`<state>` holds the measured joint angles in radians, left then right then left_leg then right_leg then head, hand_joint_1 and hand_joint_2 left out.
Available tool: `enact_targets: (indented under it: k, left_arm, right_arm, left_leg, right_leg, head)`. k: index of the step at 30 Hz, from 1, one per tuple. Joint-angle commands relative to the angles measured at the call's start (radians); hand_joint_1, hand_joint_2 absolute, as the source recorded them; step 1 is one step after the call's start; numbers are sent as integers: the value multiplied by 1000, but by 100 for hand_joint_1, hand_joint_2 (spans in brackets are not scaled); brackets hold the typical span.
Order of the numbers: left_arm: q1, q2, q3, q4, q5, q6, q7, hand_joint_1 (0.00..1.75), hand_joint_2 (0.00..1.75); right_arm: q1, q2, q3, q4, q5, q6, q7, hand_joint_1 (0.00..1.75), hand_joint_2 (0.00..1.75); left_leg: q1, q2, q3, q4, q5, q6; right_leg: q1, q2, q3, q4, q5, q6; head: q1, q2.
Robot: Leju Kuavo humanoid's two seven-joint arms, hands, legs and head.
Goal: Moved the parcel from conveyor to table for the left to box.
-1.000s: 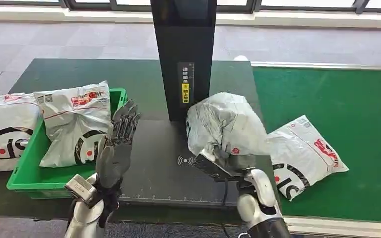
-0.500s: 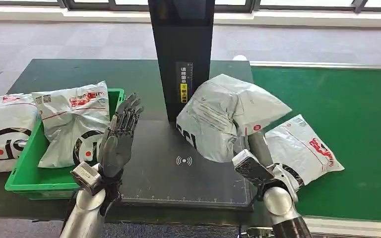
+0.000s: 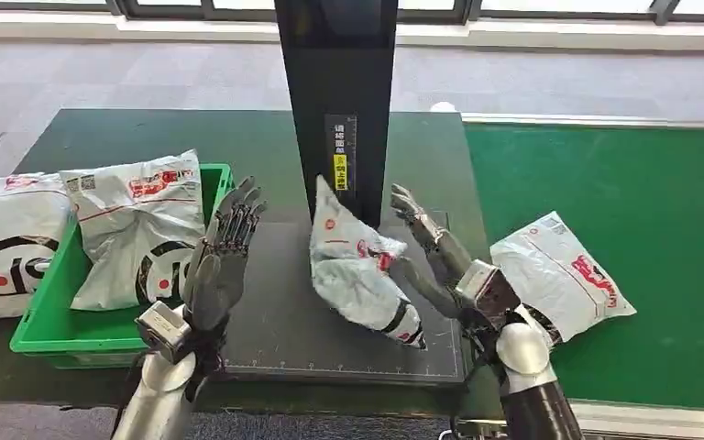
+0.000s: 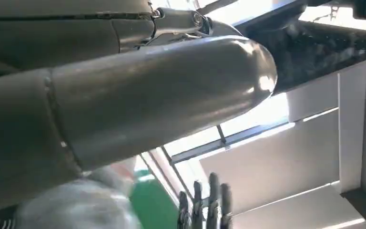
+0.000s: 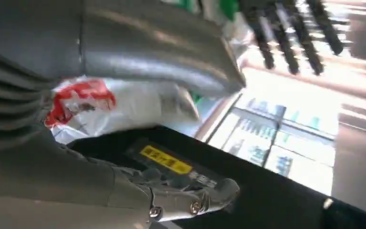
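Note:
A crumpled white parcel (image 3: pixel 357 270) with red print lies tilted on the black scanner plate (image 3: pixel 275 321), one corner pointing up in front of the post. My right hand (image 3: pixel 435 252) is just right of it, fingers spread and stretched forward, thumb against the parcel's right side, gripping nothing. In the right wrist view the same parcel (image 5: pixel 124 102) sits close beside the grey thumb. My left hand (image 3: pixel 220 257) stands upright at the plate's left edge, palm toward the parcel, fingers apart and empty. The green box (image 3: pixel 50 325) is left of that hand.
A black scanner post (image 3: pixel 337 101) rises behind the plate. The green box holds a white parcel (image 3: pixel 142 225); another (image 3: pixel 5 243) lies against its left side. One more parcel (image 3: pixel 559 280) rests on the green conveyor (image 3: pixel 623 183) at the right.
My right hand let go of the parcel, now on the plate, and rose, its fingers spreading. The left hand stayed almost still.

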<state>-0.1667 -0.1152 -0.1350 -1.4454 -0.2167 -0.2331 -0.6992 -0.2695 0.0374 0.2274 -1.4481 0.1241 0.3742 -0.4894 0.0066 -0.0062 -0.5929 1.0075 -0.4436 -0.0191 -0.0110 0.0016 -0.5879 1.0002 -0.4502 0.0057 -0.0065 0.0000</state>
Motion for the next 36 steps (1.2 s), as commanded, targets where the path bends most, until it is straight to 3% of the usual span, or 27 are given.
enact_targets:
  k: [1,12,16,20,21,23,25,29,30,31,36]
  left_arm:
    - [-5,5,31,28,3,18,1,0,0]
    - [7,1,32,17,3,21,2,0,0]
    - [10,-15,37,-7,-18,48,12,0,0]
    - [2,-35,-2,13,-177,235,71,0,0]
    - [-7,-15,-49,37,-312,331,106,0,0]
    - [-45,25,-132,163,-475,340,203,0,0]
    - [-60,35,-149,255,-595,393,211,0,0]
    - [-60,35,-149,255,-595,393,211,0,0]
    - [-65,41,-163,280,-686,411,253,0,175]
    - [-70,49,-202,319,-822,387,321,0,175]
    - [-71,29,-214,409,-883,394,326,0,175]
  right_arm:
    - [-119,19,-39,204,26,-77,-8,0,0]
    - [-106,25,-40,183,69,-139,-18,0,0]
    - [30,50,-33,-48,135,-236,-99,0,0]
    - [210,64,-15,-317,129,-291,-209,0,0]
    - [220,63,-3,-365,121,-314,-209,0,0]
    - [231,41,17,-393,106,-349,-209,0,0]
    - [244,29,21,-416,101,-357,-209,0,0]
    - [244,29,21,-416,101,-357,-209,0,0]
    - [247,20,27,-425,103,-370,-209,0,175]
    - [254,11,34,-445,104,-392,-209,0,175]
    - [262,4,30,-478,96,-394,-209,0,175]
  left_leg:
    - [0,1,2,-1,1,0]
    - [0,2,3,-2,1,0]
    - [0,0,2,-2,0,0]
    - [0,-5,0,-1,0,0]
    - [0,-5,1,-1,0,0]
    - [-1,-5,0,-1,0,0]
    - [-1,-6,2,-2,-1,0]
    - [0,-2,1,-1,-2,1]
    - [0,0,1,-1,-2,0]
    - [0,1,4,-3,-1,1]
    - [0,-1,2,-1,-2,1]
  right_leg:
    - [0,1,1,-1,1,0]
    - [0,1,2,-2,1,-1]
    - [0,0,2,-2,0,-1]
    - [0,-5,2,-1,-2,-1]
    - [0,-5,2,-1,-2,0]
    - [-1,-5,1,0,-3,0]
    - [-1,-6,3,-2,-3,0]
    - [0,-2,2,-2,-2,1]
    - [-1,0,1,-2,-2,1]
    - [0,0,3,-4,-1,0]
    - [0,-1,2,-2,-2,1]
  head:
    - [0,0]
    - [0,0]
    - [0,0]
    - [0,0]
    - [0,0]
    - [0,0]
    - [0,0]
    - [0,0]
    - [0,0]
    - [0,0]
    - [0,0]
